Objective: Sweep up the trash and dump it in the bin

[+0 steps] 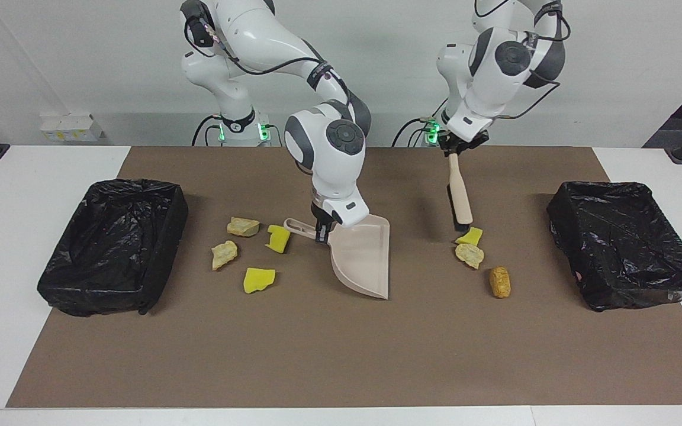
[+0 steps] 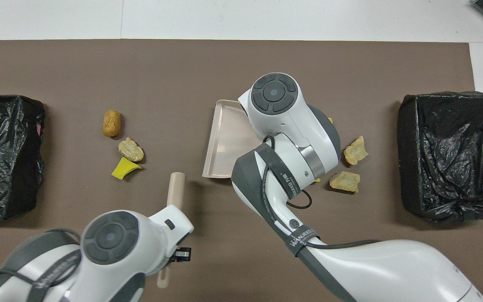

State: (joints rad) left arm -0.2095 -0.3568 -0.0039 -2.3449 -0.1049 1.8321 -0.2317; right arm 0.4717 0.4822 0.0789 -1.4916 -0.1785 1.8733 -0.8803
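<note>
left hand (image 1: pixel 460 148) pinching brush (image 1: pixel 459 192) handle, brush held near-level, bristles down, just above and robot-side of three-scrap trash group (image 1: pixel 471 255) | right hand (image 1: pixel 321 229) pinching dustpan (image 1: pixel 362 254) handle, mouth faces that group along surface's length, well apart | four scraps (image 1: pixel 245 251) by dustpan handle | left arm nearer

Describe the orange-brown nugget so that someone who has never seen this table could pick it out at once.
Start at the black-lined bin at the left arm's end of the brown mat. Beside it lie three scraps: a yellow sponge wedge, a pale tan lump and the orange-brown crusty nugget. The nugget is the farthest from the robots, a stubby oval, and the only orange-brown one.
</note>
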